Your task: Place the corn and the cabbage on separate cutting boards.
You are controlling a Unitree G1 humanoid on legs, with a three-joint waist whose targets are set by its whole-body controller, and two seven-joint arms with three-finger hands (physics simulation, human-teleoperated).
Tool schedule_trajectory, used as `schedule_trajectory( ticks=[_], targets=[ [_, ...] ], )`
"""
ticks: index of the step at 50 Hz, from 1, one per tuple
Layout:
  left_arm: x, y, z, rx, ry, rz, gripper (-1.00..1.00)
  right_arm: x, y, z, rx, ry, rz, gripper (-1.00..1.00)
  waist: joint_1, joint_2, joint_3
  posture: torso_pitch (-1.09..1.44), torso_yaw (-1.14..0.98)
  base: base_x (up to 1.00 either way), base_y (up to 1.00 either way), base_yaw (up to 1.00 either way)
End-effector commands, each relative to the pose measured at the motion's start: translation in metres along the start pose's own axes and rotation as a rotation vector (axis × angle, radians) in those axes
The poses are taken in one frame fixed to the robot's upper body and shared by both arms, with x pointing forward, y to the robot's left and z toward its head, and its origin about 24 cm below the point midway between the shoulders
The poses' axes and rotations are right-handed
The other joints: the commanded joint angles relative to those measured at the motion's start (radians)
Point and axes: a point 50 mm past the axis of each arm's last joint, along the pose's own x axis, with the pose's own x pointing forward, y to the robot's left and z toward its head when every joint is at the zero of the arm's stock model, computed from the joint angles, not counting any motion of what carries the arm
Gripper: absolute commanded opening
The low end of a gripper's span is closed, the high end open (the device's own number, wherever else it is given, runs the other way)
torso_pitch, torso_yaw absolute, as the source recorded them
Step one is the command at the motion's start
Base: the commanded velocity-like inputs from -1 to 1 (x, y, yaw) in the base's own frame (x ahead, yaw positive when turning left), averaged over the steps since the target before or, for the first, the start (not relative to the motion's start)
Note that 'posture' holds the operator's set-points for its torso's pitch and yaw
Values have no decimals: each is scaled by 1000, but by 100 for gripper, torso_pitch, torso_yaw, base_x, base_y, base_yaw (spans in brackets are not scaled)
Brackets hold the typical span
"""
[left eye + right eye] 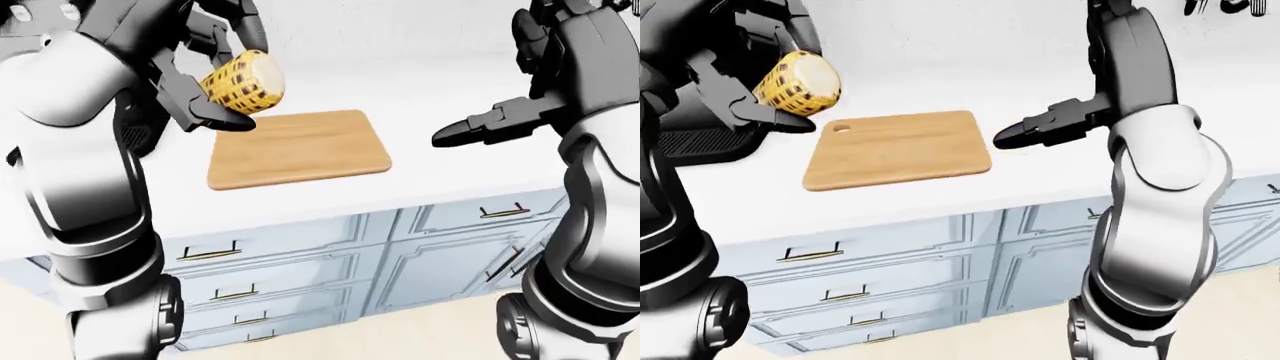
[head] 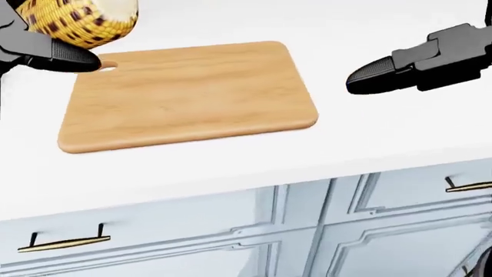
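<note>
My left hand [image 1: 205, 71] is shut on a yellow corn cob [image 1: 243, 81] with brown kernels and holds it in the air above the upper left corner of a wooden cutting board [image 1: 298, 148]. The board lies flat on the white counter [image 1: 450, 172] and carries nothing. The corn also shows at the top left of the head view [image 2: 77, 20]. My right hand [image 1: 500, 124] hovers empty over the counter to the right of the board, fingers stretched out. No cabbage and no second board show in any view.
Pale blue drawers and cabinet doors with brass handles [image 1: 208, 253] run below the counter edge. A dark appliance [image 1: 695, 142] sits at the left edge of the right-eye view. Beige floor [image 1: 420, 334] lies at the bottom.
</note>
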Motion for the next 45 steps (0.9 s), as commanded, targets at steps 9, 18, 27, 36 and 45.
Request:
schedule_trajectory(
  ticks=[9,18,27,36,45],
  targets=[
    [-3,11,8,20,-28,49,-100,0,-2,8,-19,-40,-21,100,-2,41,3,0,0,16,0,0],
    [-5,12,12,35,-30,36,-100,-2,-5,11,-22,-53,-30,100,-18,61,-44,0,0,0,0,0],
    [0,3,18,66,-32,-4,-100,-3,-9,14,-25,-66,-37,100,-22,86,-4,0,0,0,0,0],
    [5,-7,18,92,-26,-33,-100,-3,-7,14,-25,-69,-35,100,-15,66,-27,0,0,0,0,0],
    [5,-21,11,120,9,-97,-100,-3,-6,13,-23,-74,-36,100,-19,66,-42,0,0,0,0,0]
  ],
)
